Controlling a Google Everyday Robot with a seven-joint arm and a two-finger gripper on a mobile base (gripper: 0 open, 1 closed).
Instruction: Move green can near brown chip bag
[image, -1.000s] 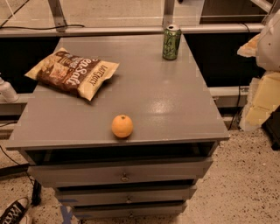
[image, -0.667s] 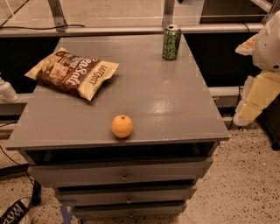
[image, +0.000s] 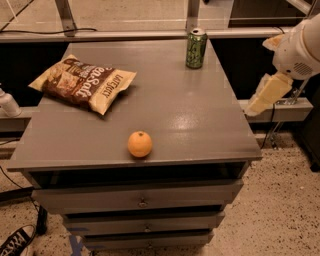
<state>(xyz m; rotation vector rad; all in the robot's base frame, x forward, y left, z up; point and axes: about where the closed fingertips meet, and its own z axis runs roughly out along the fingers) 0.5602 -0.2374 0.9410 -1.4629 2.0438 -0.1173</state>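
Rightward, off the table, hangs the hand, wide open; orange sits apart from green can.

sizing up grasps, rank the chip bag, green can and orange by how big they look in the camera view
1. chip bag, clearly largest
2. green can and orange: too close to rank; the orange sits nearer the camera
The pincer hangs off the table's right side, touching none.

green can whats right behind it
Behind the green can runs a grey rail, pale floor beyond; the can covers a short stretch of it. The gripper hangs right of the cabinet, clear of the can.
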